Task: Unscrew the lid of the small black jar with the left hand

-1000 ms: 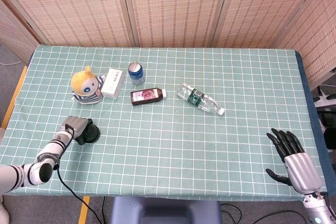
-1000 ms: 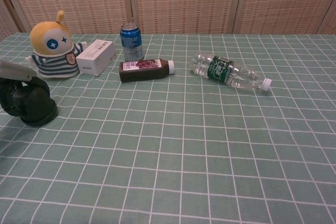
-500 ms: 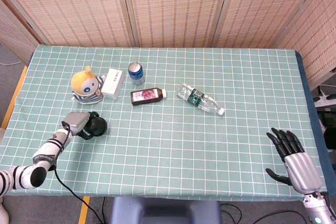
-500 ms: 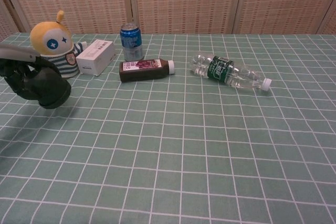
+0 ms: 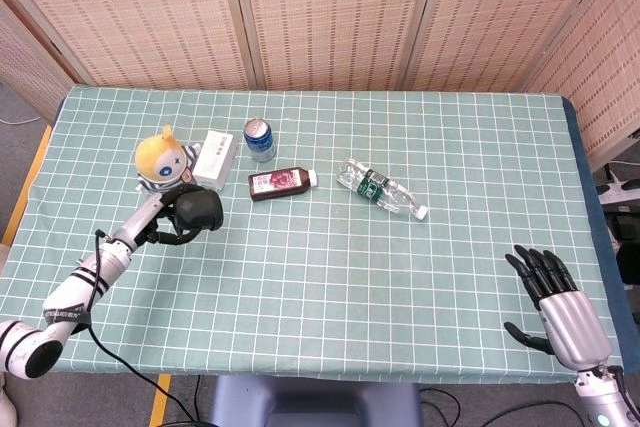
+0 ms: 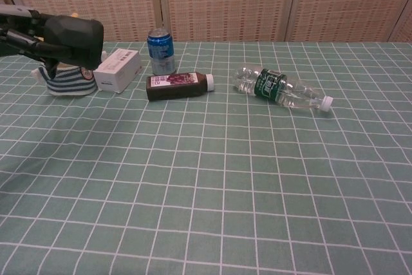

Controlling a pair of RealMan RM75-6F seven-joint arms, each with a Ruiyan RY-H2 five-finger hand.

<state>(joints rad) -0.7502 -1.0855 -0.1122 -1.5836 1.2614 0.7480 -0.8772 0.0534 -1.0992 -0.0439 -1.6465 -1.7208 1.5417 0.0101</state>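
- Left hand [image 5: 163, 223]: it is gripping the black jar [image 5: 199, 212] from the side, its fingers wrapping the jar's dark body; in the chest view the left hand [image 6: 26, 33] is holding the jar [image 6: 76, 40] up off the tablecloth [image 5: 330, 277], in front of the doll [image 5: 160, 162].
- Jar: it is hanging in the air just in front of the doll and near the white box [image 5: 215, 158], lying roughly sideways in the grasp; the lid cannot be told apart from the body in either view, so whether it is on or loosened cannot be told.
- Progress: the grasp and the lift appear done; the unscrewing itself appears not yet begun, and it is likely needing a second hold on the jar or a firm setting-down.
- Right hand [image 5: 553, 299]: it is held still above the table's near edge, far from the doll, holding nothing, its fingers spread.
- Other things beyond the doll: a blue can [image 5: 259, 139] is standing just past the box; a dark bottle [image 5: 281, 183] and a clear bottle [image 5: 382, 188] are lying further out, both untouched.
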